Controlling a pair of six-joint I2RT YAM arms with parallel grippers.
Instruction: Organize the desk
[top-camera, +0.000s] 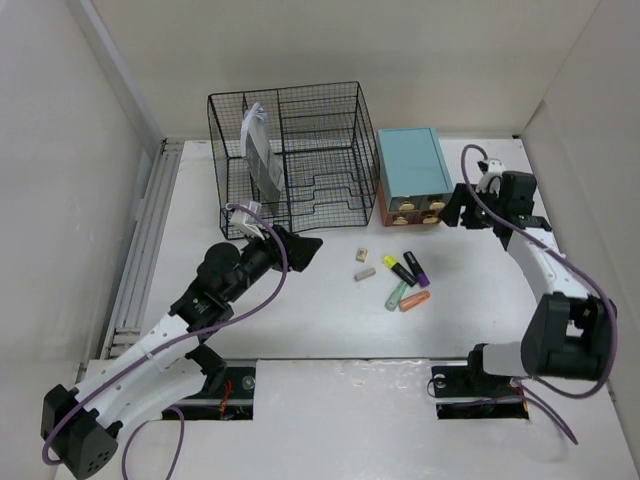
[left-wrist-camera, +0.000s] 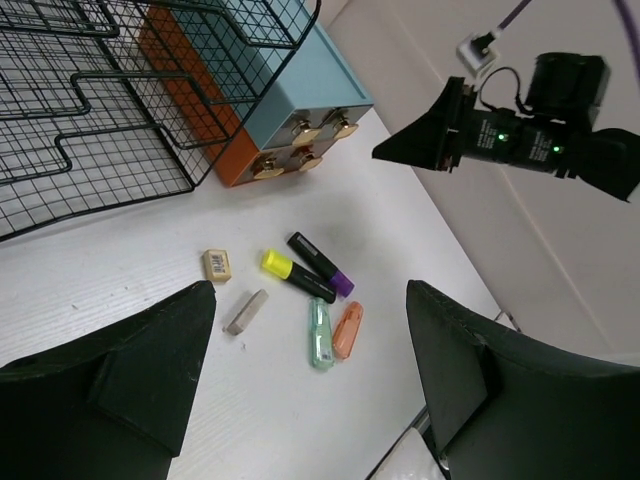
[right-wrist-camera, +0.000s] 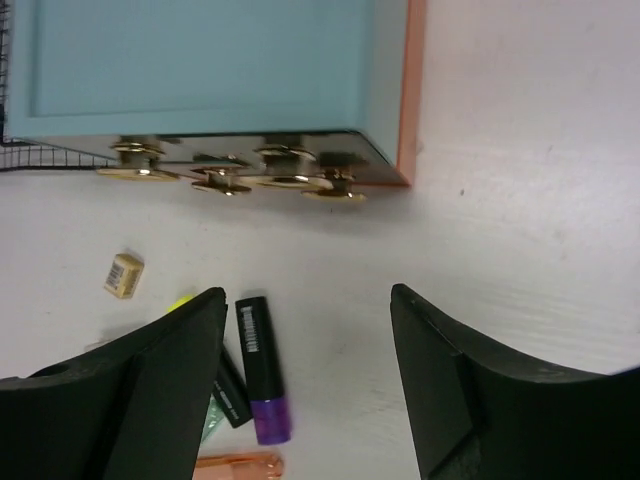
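— How did the left fingers (left-wrist-camera: 130, 385) stand?
— Spread wide, holding nothing, above the white tabletop (top-camera: 300, 330) near the black wire-mesh organizer (top-camera: 300, 150).
— And the right fingers (right-wrist-camera: 150, 390)?
— Apart too, gripping nothing, just in front of the teal drawer box (top-camera: 410, 160).
— Where was the tabletop?
— Under both arms, between pale walls, with a grey rail (top-camera: 140, 260) along its left edge. A yellow-capped highlighter (left-wrist-camera: 297, 277), a purple-capped highlighter (left-wrist-camera: 320, 263), a green highlighter (left-wrist-camera: 320, 333), an orange highlighter (left-wrist-camera: 347, 330), a tan eraser (left-wrist-camera: 216, 264) and a grey stick (left-wrist-camera: 247, 311) lay on it.
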